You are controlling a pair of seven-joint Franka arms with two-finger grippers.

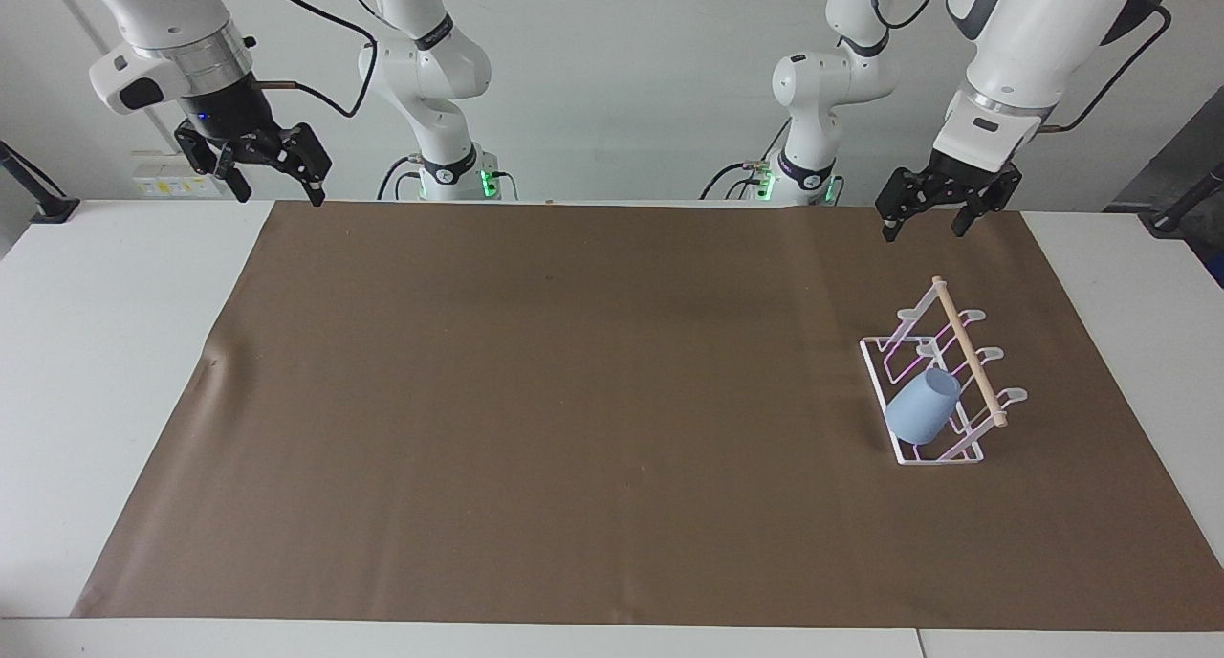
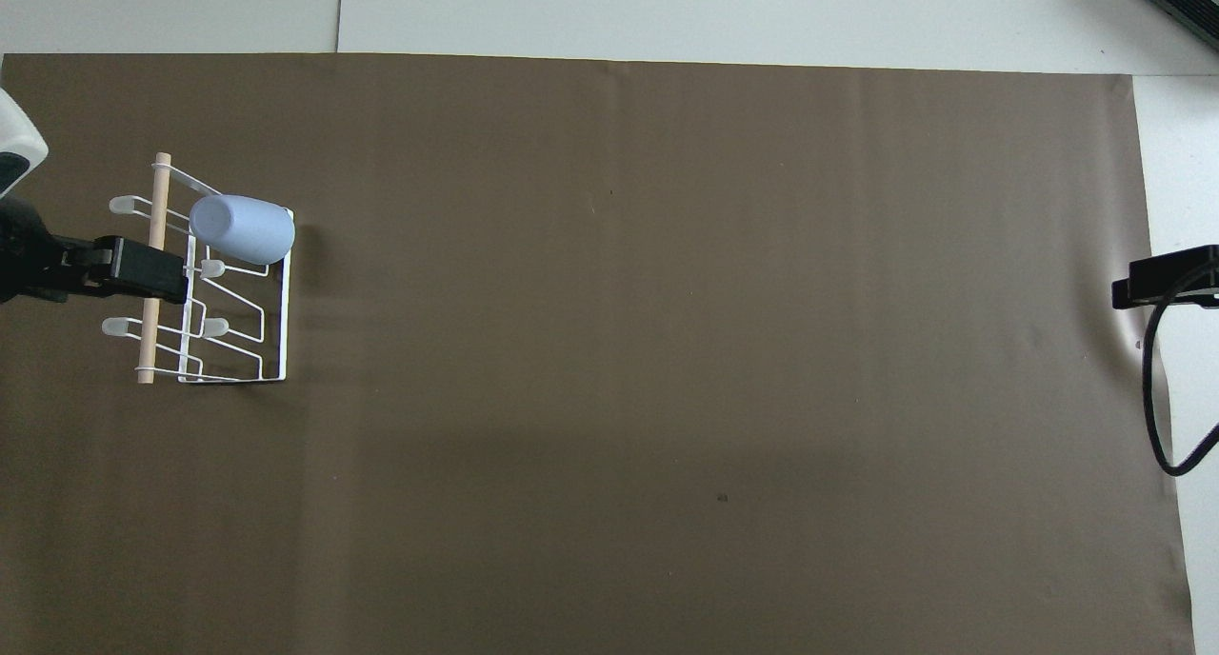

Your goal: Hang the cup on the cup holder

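The light blue cup [image 1: 922, 406] hangs tilted on a slanted wire loop of the white cup holder [image 1: 966, 453], at the holder's end farthest from the robots. It also shows in the overhead view [image 2: 242, 229] on the holder [image 2: 271, 379]. The holder stands toward the left arm's end of the table. My left gripper [image 1: 925, 224] is open and empty, raised high above the cup holder; one of its fingers [image 2: 143, 271] shows in the overhead view. My right gripper [image 1: 271, 177] is open and empty, raised at the right arm's end, and waits.
A brown mat [image 1: 574, 400] covers most of the white table [image 1: 96, 352]. A black cable [image 2: 1157, 398] hangs at the right arm's end in the overhead view.
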